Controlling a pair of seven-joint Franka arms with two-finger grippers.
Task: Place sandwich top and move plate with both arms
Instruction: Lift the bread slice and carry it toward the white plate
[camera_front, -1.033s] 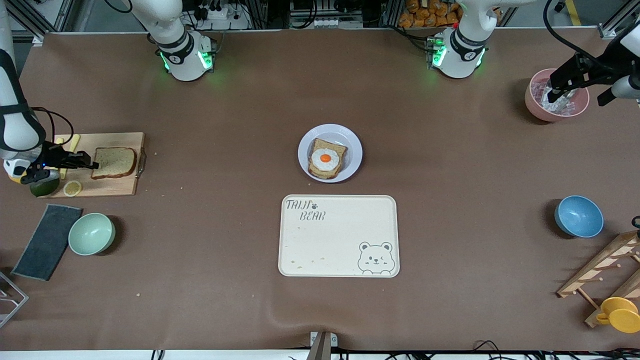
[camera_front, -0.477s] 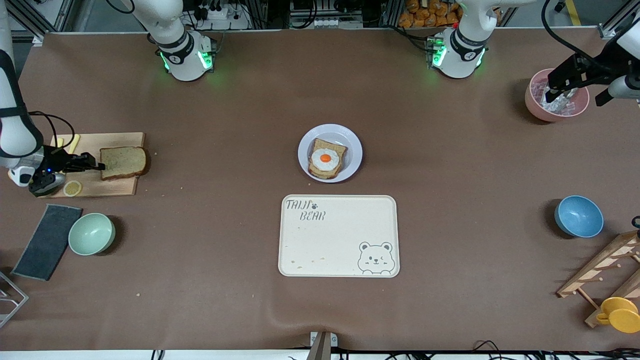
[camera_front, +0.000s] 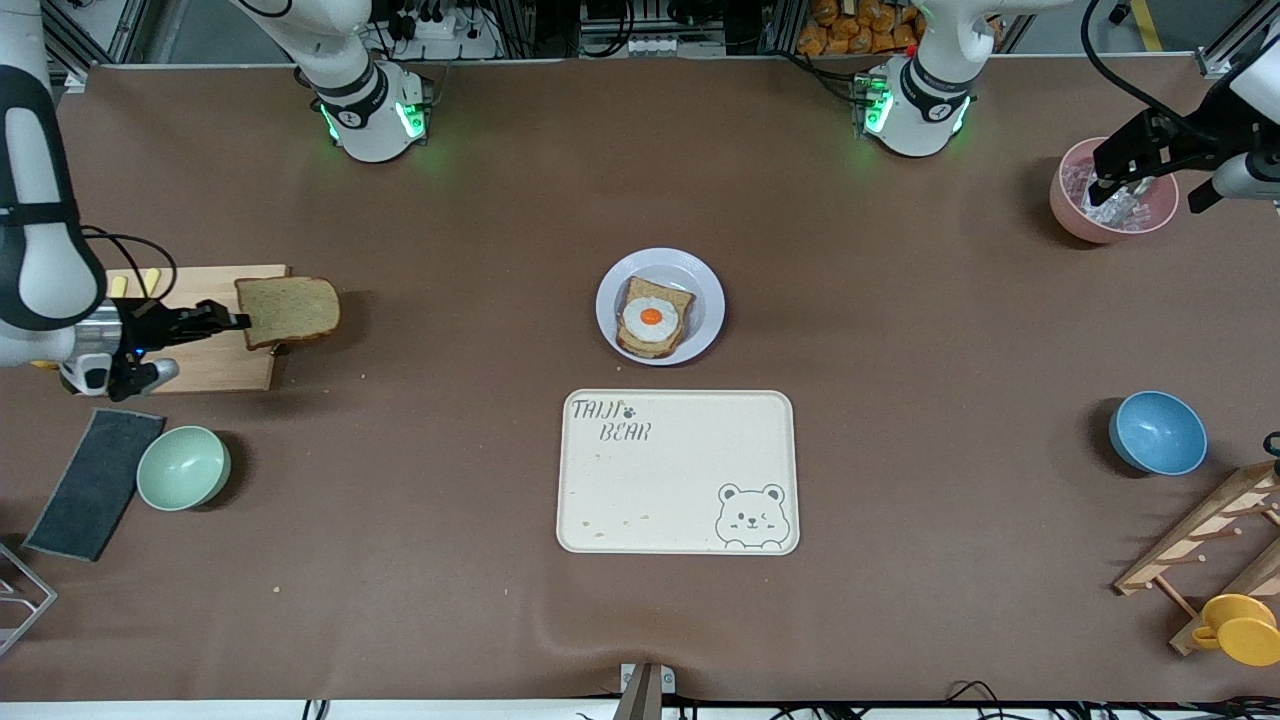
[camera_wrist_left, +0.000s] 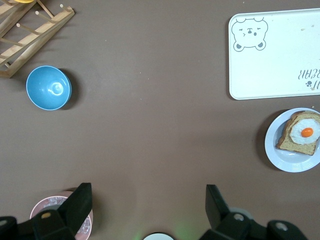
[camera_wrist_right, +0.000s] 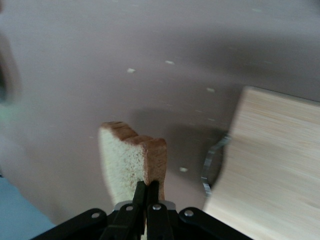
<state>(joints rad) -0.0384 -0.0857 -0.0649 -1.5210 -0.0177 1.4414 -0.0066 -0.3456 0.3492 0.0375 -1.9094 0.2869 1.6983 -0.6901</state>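
The sandwich top (camera_front: 290, 310), a plain brown bread slice, hangs in the air over the edge of the wooden cutting board (camera_front: 215, 365). My right gripper (camera_front: 240, 321) is shut on its crust. In the right wrist view the slice (camera_wrist_right: 131, 159) stands edge-on between the shut fingers of that gripper (camera_wrist_right: 146, 190). The pale plate (camera_front: 706, 298) sits mid-table with an egg-topped bread slice (camera_front: 652, 317) on it. My left gripper (camera_front: 1122, 186) waits open over a pink bowl (camera_front: 1072, 212) with nothing between its fingers (camera_wrist_left: 80, 202). The left wrist view also shows the plate (camera_wrist_left: 295, 161).
A cream bear-print tray (camera_front: 678, 470) lies nearer the front camera than the plate. A green bowl (camera_front: 183, 467) and a dark cloth (camera_front: 95, 482) lie near the board. A blue bowl (camera_front: 1157, 432), a wooden rack (camera_front: 1210, 540) and a yellow cup (camera_front: 1240, 628) are at the left arm's end.
My right gripper has lifted the bread slice off the cutting board and carried it toward the middle of the table. The left arm has hardly moved.
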